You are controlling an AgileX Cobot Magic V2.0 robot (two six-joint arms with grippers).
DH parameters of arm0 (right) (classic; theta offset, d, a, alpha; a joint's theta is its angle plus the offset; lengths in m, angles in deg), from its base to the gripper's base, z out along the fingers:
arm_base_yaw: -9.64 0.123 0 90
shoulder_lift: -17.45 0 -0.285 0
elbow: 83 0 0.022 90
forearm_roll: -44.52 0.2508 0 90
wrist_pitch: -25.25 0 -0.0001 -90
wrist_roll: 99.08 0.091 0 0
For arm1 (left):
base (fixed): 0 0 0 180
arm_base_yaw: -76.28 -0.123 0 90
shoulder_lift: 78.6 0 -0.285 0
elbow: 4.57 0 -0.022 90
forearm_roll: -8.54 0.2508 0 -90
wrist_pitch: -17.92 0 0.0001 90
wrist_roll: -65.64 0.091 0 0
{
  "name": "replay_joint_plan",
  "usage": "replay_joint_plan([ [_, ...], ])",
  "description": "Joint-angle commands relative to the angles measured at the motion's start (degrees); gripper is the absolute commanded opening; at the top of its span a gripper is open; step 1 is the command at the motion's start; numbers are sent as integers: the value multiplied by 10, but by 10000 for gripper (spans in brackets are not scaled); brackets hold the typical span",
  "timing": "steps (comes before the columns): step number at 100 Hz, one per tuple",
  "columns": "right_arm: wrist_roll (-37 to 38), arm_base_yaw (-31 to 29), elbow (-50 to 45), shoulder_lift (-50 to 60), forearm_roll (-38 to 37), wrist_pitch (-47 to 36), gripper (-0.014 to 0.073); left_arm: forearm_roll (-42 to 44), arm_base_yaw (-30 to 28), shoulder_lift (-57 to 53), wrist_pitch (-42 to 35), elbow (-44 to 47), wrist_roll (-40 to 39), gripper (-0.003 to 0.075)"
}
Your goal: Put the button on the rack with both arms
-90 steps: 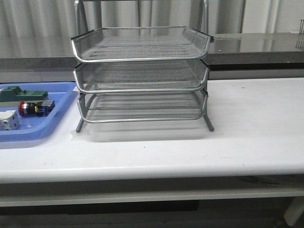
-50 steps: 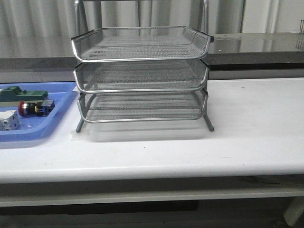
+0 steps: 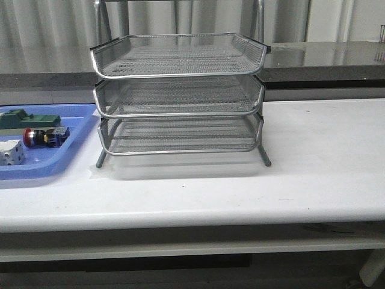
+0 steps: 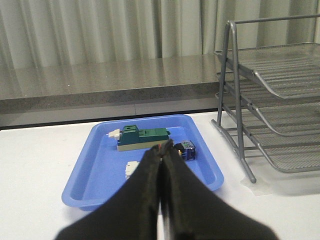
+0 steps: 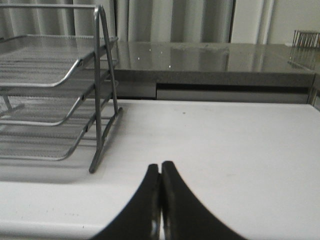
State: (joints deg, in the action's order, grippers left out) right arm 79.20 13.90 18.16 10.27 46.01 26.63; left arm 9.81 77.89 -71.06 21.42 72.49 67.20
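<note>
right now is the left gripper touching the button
Apart. In the front view the button lies with other things in the blue tray, with no arm nearby; the left gripper is shut and empty.

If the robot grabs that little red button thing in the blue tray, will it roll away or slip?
The button lies on its side in the blue tray, and its round red head and body could probably roll a bit if nudged. Its blocky blue rear end would likely stop it quickly. It looks stiff and light, though the smooth casing might be slippery.
</note>
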Motion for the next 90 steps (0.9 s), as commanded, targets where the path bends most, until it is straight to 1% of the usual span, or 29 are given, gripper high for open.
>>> replay_joint_plan([
  [1,-1,-4,12,11,-4,-85,-70,-5,-1,-19,-43,32,-6,-21],
  [10,-1,-4,26,11,-4,-79,-70,-5,-1,-19,-43,32,-6,-21],
  [16,-1,-4,48,7,-1,-50,-70,-5,-1,-19,-43,32,-6,-21],
  [32,-1,-4,122,-36,39,13,-70,-5,-1,-19,-43,32,-6,-21],
  [38,-1,-4,155,-68,49,50,-70,-5,-1,-19,-43,32,-6,-21],
  [50,-1,-4,232,-143,51,149,-70,-5,-1,-19,-43,32,-6,-21],
  [62,-1,-4,305,-228,54,223,-70,-5,-1,-19,-43,32,-6,-21],
  [74,-1,-4,364,-311,67,264,-70,-5,-1,-19,-43,32,-6,-21],
  [90,-1,-4,422,-405,113,287,-70,-5,-1,-19,-43,32,-6,-21],
])
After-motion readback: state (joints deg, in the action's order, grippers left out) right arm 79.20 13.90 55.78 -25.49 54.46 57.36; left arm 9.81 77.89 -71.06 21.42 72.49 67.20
